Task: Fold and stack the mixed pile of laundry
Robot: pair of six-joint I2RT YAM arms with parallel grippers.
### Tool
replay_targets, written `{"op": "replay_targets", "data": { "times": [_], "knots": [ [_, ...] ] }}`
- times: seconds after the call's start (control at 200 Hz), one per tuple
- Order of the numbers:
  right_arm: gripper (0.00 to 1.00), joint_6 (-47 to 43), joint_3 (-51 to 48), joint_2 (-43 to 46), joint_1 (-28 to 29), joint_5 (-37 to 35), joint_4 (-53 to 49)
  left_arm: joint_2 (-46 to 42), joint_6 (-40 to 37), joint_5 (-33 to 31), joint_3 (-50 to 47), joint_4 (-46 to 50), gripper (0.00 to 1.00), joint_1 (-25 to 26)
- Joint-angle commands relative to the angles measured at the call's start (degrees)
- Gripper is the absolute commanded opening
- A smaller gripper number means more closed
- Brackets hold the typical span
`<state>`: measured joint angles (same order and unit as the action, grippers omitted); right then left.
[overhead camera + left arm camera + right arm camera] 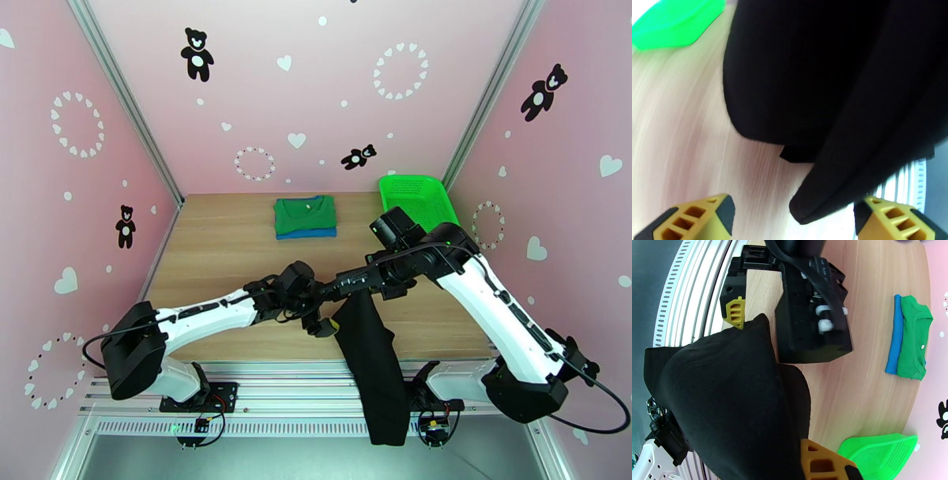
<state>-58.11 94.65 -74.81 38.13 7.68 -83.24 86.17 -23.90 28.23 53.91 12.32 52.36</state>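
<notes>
The black garment (371, 355) hangs from my right gripper (348, 294), which is shut on its top edge above the table's near middle. The cloth drapes down past the table's front edge. The right wrist view has this black cloth (730, 405) bunched over the right gripper (790, 455), hiding one finger. My left gripper (320, 324) stands open just left of the garment, and its yellow fingertips (717, 213) flank an upper corner of the black cloth (821, 79) without touching it. A folded green shirt (304, 213) lies on a folded blue shirt (316, 234) at the back centre.
A bright green mesh basket (417, 201) sits at the table's back right corner, behind the right arm. Bare wooden tabletop (221, 260) spreads to the left and between the arms and the folded stack. Metal rails (316, 383) run along the near edge.
</notes>
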Motion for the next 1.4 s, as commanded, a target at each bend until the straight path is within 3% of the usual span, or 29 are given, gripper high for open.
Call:
{"op": "replay_targets", "data": {
  "times": [0.0, 0.265, 0.4, 0.481, 0.576, 0.686, 0.781, 0.936, 1.006, 1.121, 1.396],
  "knots": [
    [0.0, -0.6, -1.0, 1.8, -0.3, 1.6, 1.1, 2.4, -13.8, 14.0, 2.6, 5.1, 0.84, -1.4],
    [0.0, -0.7, -1.2, 2.0, -0.5, 2.1, 1.1, 13.5, -20.5, 21.5, 12.6, 16.9, 0.8, -1.7],
    [0.0, -0.8, -1.4, 2.3, -1.0, 2.0, 1.2, 13.5, -22.3, 23.4, 13.3, 18.8, 0.7, -1.7],
    [0.0, -0.9, -1.5, 2.4, -1.4, 2.0, 1.2, 12.7, -23.1, 23.1, 13.4, 20.4, 0.52, -1.7],
    [0.0, -1.0, -1.6, 2.5, -1.6, 2.1, 1.5, 12.4, -23.6, 23.3, 14.0, 23.2, 0.0, -1.7],
    [0.0, -0.9, -1.8, 2.6, -1.6, 2.2, 1.4, 12.9, -23.2, 23.1, 15.5, 27.2, 0.0, -1.8],
    [0.0, -0.7, -2.2, 3.0, -1.6, 1.6, 1.5, 10.3, -19.2, 18.2, 15.0, 27.6, 0.0, -1.8],
    [0.0, 0.1, -4.3, 5.4, -1.8, -0.6, 3.3, -3.5, -8.7, 3.9, 9.1, 21.1, 0.0, -3.1],
    [0.0, 0.8, -5.6, 6.3, -1.9, -1.7, 4.1, -11.3, -5.1, -6.6, 6.5, 19.0, 0.0, -3.2],
    [0.0, 2.0, -7.5, 6.8, -1.9, -2.7, 5.3, -20.8, -3.7, -17.3, 7.2, 23.8, 0.0, -3.4],
    [0.0, 4.7, -2.0, 9.2, 0.8, -1.7, 3.2, -27.7, -0.1, -17.6, 19.6, 41.9, 0.0, -3.5]
  ]
}}
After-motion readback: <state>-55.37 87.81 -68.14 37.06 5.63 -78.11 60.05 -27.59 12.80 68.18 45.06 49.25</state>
